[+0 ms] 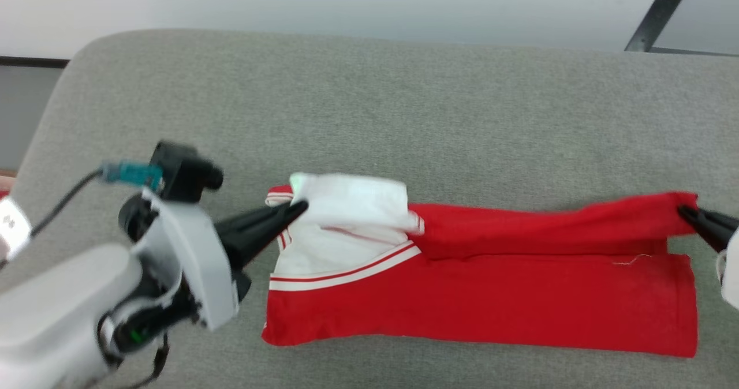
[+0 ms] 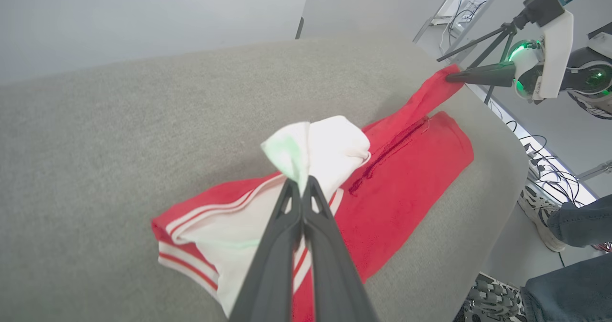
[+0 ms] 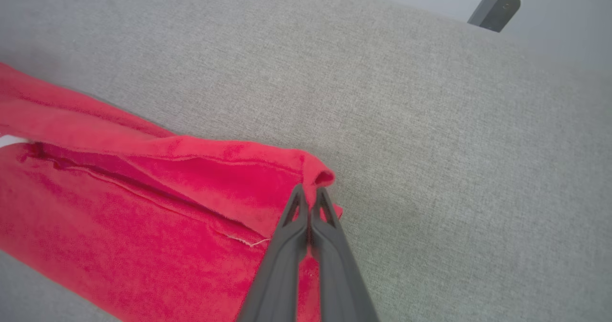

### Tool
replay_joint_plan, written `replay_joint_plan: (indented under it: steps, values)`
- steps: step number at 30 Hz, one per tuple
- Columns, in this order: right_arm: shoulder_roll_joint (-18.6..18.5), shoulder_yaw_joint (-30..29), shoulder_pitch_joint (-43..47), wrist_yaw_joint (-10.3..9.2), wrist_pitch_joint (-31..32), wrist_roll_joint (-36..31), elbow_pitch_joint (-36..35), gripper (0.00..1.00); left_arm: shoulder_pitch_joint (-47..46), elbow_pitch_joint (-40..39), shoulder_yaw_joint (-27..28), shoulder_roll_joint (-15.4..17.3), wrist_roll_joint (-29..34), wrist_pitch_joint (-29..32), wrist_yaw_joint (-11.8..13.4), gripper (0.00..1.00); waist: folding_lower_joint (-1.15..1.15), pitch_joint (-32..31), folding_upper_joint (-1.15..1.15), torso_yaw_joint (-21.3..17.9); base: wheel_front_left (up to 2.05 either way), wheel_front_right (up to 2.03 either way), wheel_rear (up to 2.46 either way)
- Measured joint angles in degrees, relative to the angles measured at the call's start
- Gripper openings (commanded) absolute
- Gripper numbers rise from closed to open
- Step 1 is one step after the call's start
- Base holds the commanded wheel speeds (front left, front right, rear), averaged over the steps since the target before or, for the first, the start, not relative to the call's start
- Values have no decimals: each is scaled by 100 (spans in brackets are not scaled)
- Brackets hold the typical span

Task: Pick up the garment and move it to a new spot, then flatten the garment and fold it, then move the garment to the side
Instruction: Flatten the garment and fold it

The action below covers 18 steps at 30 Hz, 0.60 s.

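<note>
Nearest me, the garment [image 1: 491, 296] lies as a long red band across the grey fabric-covered worktop [image 1: 404, 106]. Its near edge rests flat, with the white double-stripe trim [image 1: 346, 273] towards my left. That lower layer lies slack and spread out, which I take as the base of a lengthwise fold.

A little farther out, both of my hands are at the band's far edge. My left hand [image 1: 300, 207] is clamped shut on the white sleeve [image 1: 352, 201] at the left end. In the left wrist view the bunched white cloth rises straight out of the closed fingertips [image 2: 300, 181]. My right hand [image 1: 684, 211] is also closed, pinching the far red corner at the right end. The right wrist view shows that corner puckered around the tips [image 3: 308, 190].

I judge that I hold the two ends of one edge so the upper layer stays stretched between them and can be carried over without sagging. The raised flap stands a little off the layer beneath, with a dark crease between them.

So the garment spans from one hand to the other, and its body lies on my side of both sets of fingertips and below them.

Beyond the hands the worktop is bare grey cloth. Past its edge, in the left wrist view, a person's shoe [image 2: 535, 209] and trouser leg [image 2: 581, 219] stand on the floor.
</note>
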Motion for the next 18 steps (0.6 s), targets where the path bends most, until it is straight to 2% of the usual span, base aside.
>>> replay_joint_plan:
  steps: [6,13,18]
  values:
    - [36,-699,842,0,232,-166,-552,0,510,-361,-102,294,79,-338,47,0,0,23,0,109,0,0,0]
    - [301,-1265,1563,0,691,-398,-1092,0,820,-471,-241,263,211,-263,132,0,0,181,0,113,0,0,0]
    - [600,-1455,1791,0,896,-600,-1207,0,981,-244,-299,111,421,-215,245,0,0,310,0,71,0,0,0]
